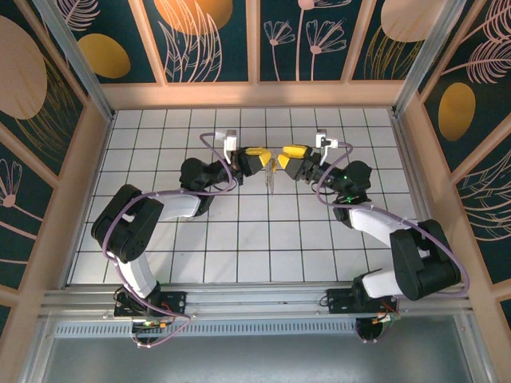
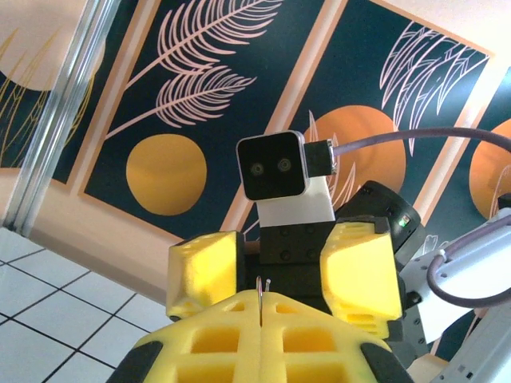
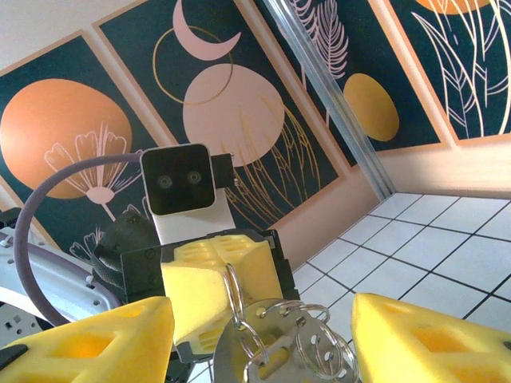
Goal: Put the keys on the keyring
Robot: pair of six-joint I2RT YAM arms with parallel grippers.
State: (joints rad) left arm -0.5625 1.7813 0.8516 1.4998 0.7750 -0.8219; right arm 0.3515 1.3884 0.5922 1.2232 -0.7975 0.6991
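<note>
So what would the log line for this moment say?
left fingers: shut on keyring | right fingers: open, facing it | keys: hanging under keyring

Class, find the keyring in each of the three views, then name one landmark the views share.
Top external: keyring hangs at centre, below the left gripper.
Left wrist: keyring is a thin wire at bottom centre, pinched between shut yellow fingers.
Right wrist: keyring sits at bottom centre.
Landmark: the left gripper holding it.
</note>
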